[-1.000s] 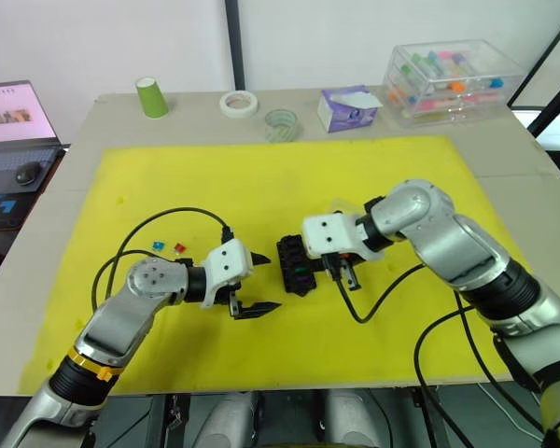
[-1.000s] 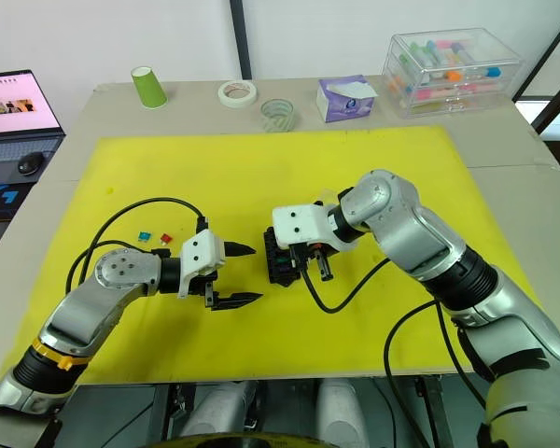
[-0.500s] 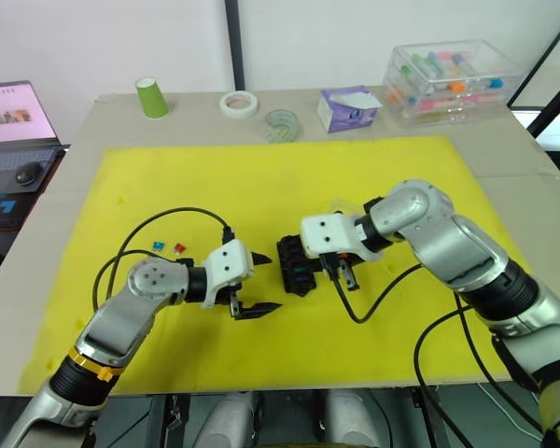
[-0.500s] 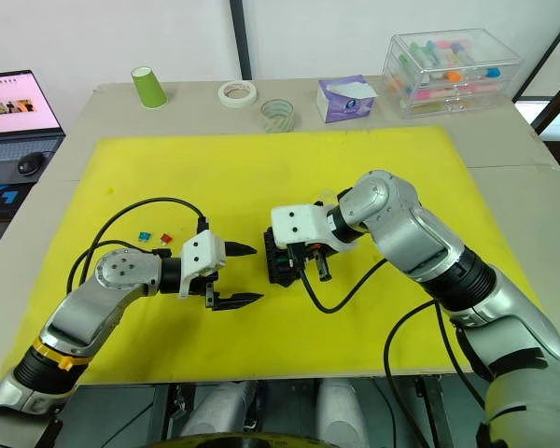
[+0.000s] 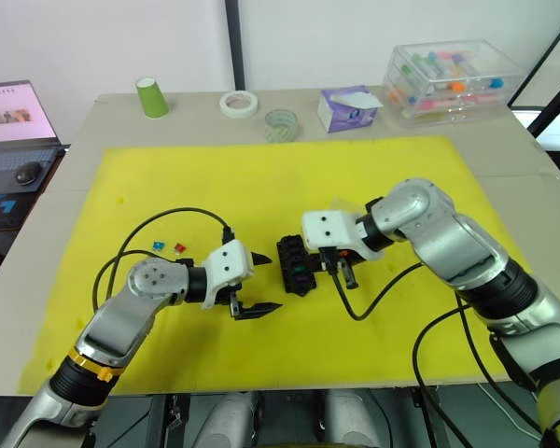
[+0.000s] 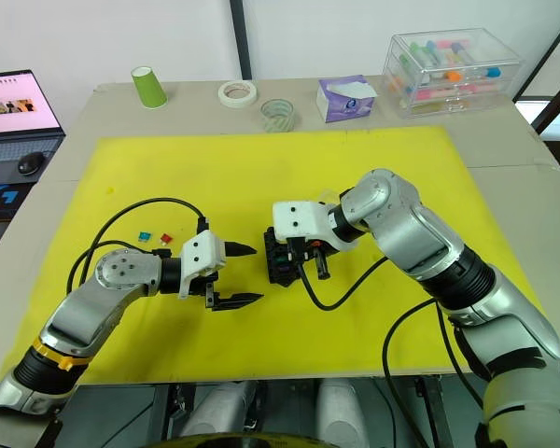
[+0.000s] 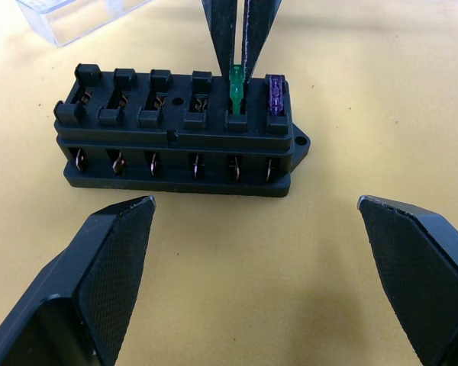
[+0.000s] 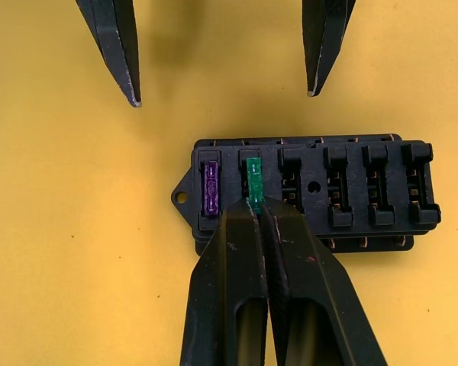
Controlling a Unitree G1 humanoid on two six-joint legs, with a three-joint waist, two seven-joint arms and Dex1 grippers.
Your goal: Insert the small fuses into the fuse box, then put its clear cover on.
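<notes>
The black fuse box [image 5: 294, 264] lies mid-mat on the yellow mat [image 5: 261, 177]. A purple fuse [image 8: 211, 189] sits in its end slot. In the slot beside it stands a green fuse [image 8: 253, 180], with my right gripper [image 8: 258, 210] shut on its top edge. My left gripper [image 5: 266, 281] hovers open just left of the box, its fingers [image 7: 107, 274] spread wide and holding nothing. A blue fuse [image 5: 157, 245] and a red fuse [image 5: 179, 248] lie loose on the mat, further left. The clear cover [image 7: 76, 15] rests just behind the box.
Along the table's back edge stand a green cup [image 5: 151, 97], a white tape roll [image 5: 238, 104], a clear tape roll [image 5: 281, 123], a tissue box [image 5: 347, 108] and a large clear storage box [image 5: 453, 79]. A laptop [image 5: 14, 117] sits far left. Black cables loop off both wrists.
The right gripper has shifted very slightly at the fuse box, still pinching the green fuse. The left arm has held still.
</notes>
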